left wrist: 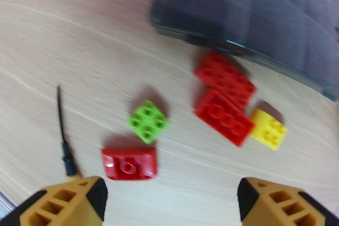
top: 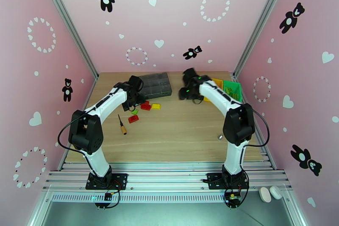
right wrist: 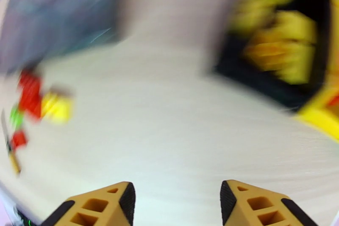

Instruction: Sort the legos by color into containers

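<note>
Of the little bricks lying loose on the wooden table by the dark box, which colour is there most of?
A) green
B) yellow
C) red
C: the left wrist view shows three red bricks on the table, against just one green brick and one yellow brick.

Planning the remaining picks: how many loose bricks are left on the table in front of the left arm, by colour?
Red bricks: 3
Green brick: 1
Yellow brick: 1
Total: 5
</note>
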Controlling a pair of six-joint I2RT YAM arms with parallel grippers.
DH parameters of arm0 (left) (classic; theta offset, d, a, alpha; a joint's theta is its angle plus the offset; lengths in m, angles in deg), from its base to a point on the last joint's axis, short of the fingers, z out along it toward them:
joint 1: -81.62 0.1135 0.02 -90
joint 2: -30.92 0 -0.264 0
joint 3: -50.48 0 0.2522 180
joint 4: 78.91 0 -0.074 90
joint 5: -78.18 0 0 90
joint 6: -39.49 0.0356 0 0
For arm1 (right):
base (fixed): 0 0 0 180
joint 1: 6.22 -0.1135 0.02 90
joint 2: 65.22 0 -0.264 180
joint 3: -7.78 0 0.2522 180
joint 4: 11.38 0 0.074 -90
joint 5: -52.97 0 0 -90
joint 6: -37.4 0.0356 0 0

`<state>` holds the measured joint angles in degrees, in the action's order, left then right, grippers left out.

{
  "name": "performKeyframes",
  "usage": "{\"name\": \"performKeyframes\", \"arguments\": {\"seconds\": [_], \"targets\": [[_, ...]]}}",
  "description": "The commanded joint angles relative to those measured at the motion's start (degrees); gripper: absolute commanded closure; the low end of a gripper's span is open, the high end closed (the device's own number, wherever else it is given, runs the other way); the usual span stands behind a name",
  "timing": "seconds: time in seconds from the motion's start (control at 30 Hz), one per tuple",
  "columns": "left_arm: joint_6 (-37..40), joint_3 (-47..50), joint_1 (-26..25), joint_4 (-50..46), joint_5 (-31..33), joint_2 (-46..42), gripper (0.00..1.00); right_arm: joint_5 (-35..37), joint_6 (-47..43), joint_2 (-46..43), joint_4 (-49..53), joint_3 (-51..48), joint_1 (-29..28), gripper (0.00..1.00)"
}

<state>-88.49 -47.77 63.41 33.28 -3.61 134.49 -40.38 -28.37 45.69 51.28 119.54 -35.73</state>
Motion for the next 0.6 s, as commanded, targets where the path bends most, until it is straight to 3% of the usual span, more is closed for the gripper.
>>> {"name": "performKeyframes", "arguments": {"seconds": [0.0, 0.17, 0.4, 0.57], "targets": [[6.83, 0.41, 0.73, 0.42, 0.06, 2.65, 0.16, -3.94, 2.02, 0.85, -0.67, -0.63, -5.06, 0.49], [11.92, -0.84, 1.12, 1.28, -1.28, 6.75, 0.18, -4.94, 3.71, 2.11, -0.66, -0.66, -8.75, 0.54], [13.39, -0.63, 3.24, 3.19, -3.41, 10.54, 0.22, -5.61, 3.55, 1.90, 0.51, -0.63, -9.42, 0.55], [15.44, -2.61, 3.39, 2.78, -3.95, 14.16, 0.31, -5.04, 3.72, 1.68, 0.95, -0.79, -9.42, 0.57]]}}
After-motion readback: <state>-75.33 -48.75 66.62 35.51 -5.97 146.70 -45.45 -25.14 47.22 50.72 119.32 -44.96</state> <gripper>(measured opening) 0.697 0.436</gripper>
